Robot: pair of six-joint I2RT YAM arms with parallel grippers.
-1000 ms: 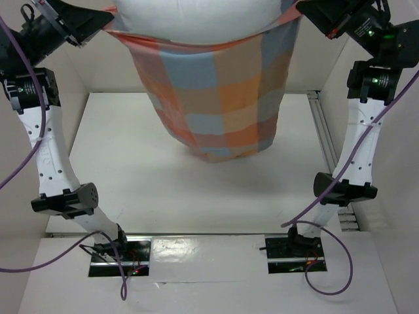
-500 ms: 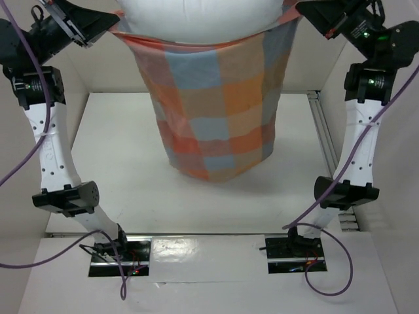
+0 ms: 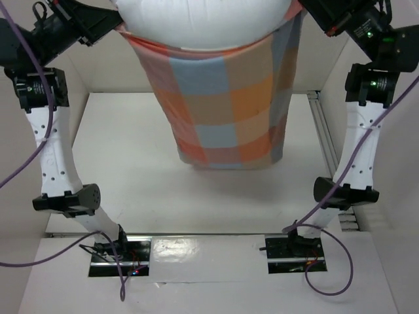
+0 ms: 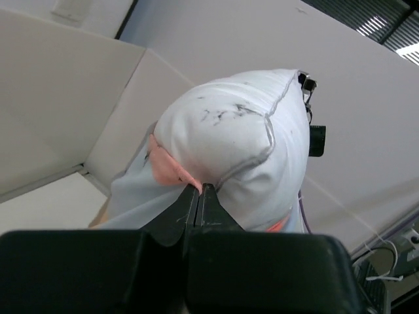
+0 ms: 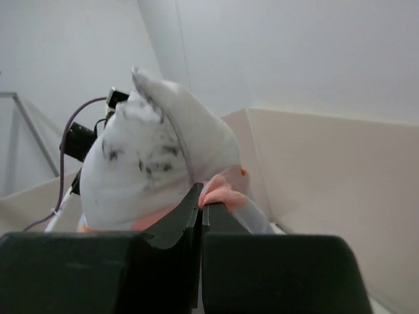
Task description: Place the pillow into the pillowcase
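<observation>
**Sack swung rightward, pillow not yet seated**

Nearest the arm bases, the tabletop (image 3: 131, 176) carried nothing of the task. The pillowcase (image 3: 229, 104) hung clear above it. Its closed lower end was what had changed. A second earlier it sagged as a rounded bulge near the middle. Half a second earlier it dropped lower. Now it had swung toward the right side, riding a little higher, with its bottom edge drawn nearly straight. This read as a shake meant to work the load downward.

Farther up, at the mouth, little had altered. The pillow (image 3: 203, 23) bulged out above the checked rim about as much as before, so the shake had seemingly not driven it deeper. The flat, slack look of the sack's lower part suggested that space remained unfilled and the task was only partly done.

At the far top, the left hand (image 3: 116, 23) was clenched on the left corner of the pillowcase mouth. Its wrist view showed the fingers (image 4: 186, 209) pressed together on a fold of orange cloth, with the white cushion just beyond them. The right hand (image 3: 311, 12) was clenched the same way on the right corner, a pinch of orange cloth at its tips.

The pillow therefore lay between the two hands, touching the cloth they gripped. It appeared to be carried by the sack rather than grasped itself.
</observation>
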